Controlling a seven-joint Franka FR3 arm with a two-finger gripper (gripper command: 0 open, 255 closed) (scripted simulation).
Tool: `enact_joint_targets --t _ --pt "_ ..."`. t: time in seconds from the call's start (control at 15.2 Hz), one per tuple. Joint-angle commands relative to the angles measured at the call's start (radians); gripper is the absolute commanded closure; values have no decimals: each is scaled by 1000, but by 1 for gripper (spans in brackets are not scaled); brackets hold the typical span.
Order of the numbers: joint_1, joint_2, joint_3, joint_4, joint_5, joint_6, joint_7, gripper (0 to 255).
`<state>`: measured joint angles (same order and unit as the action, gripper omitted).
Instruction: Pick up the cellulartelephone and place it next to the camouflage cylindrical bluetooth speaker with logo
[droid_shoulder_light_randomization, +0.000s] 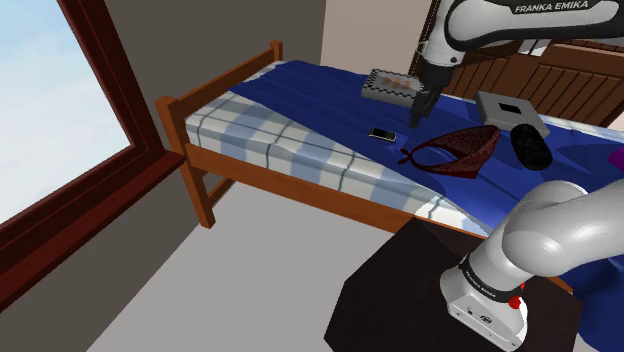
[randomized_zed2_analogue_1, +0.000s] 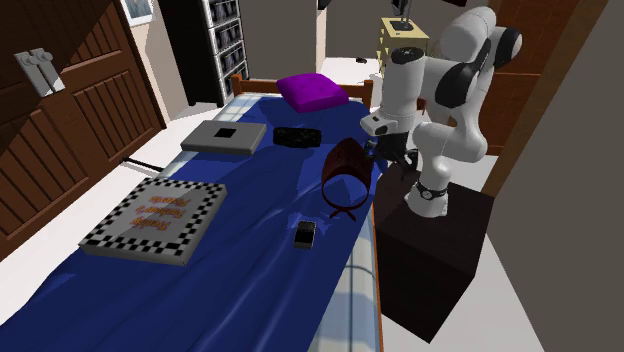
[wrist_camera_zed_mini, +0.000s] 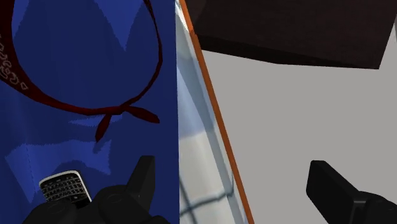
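1. My black two-finger gripper (wrist_camera_zed_mini: 232, 167) — fingers spread, holding nothing.
2. Small black keypad phone (droid_shoulder_light_randomization: 381, 134) lies on the blue bedspread (droid_shoulder_light_randomization: 320, 90), shoulder view's centre.
3. Dark camouflage cylindrical speaker (droid_shoulder_light_randomization: 528, 146) — right of frame, well apart.

Phone (wrist_camera_zed_mini: 62, 186) partly behind end effector (wrist_camera_zed_mini: 231, 167)
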<state>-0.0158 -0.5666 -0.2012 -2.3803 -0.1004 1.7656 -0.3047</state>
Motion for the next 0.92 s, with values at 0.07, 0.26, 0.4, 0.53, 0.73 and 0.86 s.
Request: enact_joint_targets --t 0.07,0.26,0.4,0.53,0.73,0.86 --pt "-8 82 -50 2 -14 92 -62 0" --pt "-12 172 -97 21 -16 174 -124 0" --pt "-13 237 -127 40 -9 225 -167 0" --pt "-13 306 -156 65 5 274 -213 0" --pt "-15 416 -195 113 41 340 -288 0" --pt "-18 493 -216 152 75 378 -342 0"
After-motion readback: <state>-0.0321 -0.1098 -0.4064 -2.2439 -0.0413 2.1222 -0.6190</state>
